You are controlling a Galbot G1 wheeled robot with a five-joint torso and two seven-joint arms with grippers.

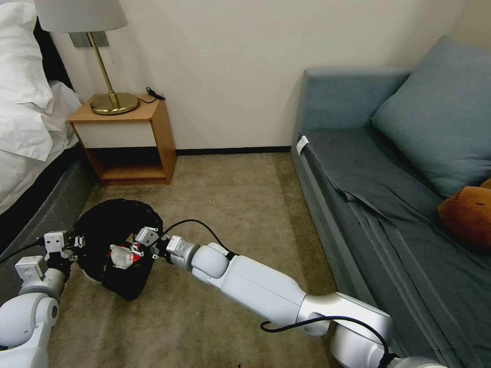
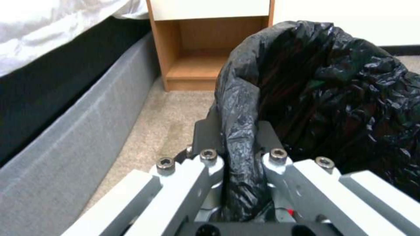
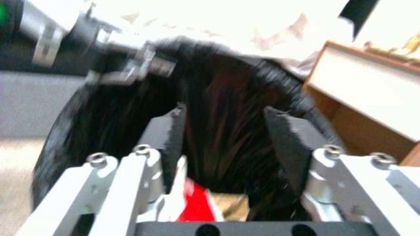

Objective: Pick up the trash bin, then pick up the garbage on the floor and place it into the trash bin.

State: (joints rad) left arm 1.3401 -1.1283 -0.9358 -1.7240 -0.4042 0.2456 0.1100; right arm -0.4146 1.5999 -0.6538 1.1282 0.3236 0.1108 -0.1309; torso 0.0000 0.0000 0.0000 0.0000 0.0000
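Trash bin: the trash bin [image 1: 110, 240], lined with crinkly black plastic, is seen at the lower left of the head view, tilted, with a whitish edge just showing beneath the bag.

Left gripper: the left gripper [image 2: 240, 154] is clamped on the bagged rim of the bin (a fold of black plastic is pinched between its dark pads); in the head view it is placed at the bin's left edge [image 1: 69, 245].

Right gripper: the right gripper [image 1: 134, 249] is reached into the bin's mouth from the right. Its jaws are parted in the right wrist view [image 3: 223, 131], with a gap left between the pads.

Garbage: a red-and-white wrapper [image 3: 195, 205] is seen low between the right gripper's fingers, with a tan scrap beside it; whether it is touched by the pads cannot be told (blur).

Surroundings: a wooden nightstand [image 1: 128, 143] with a brass lamp [image 1: 105, 76] is set at the upper left, a bed [image 1: 30, 133] at the far left edge, a blue-grey sofa [image 1: 404, 179] at the right. The bin is flanked closely by the bed's grey base [image 2: 65, 141]. Beige carpet [image 1: 240, 204] is spread between them.

Writing: no legible lettering can be made out on the wrapper.
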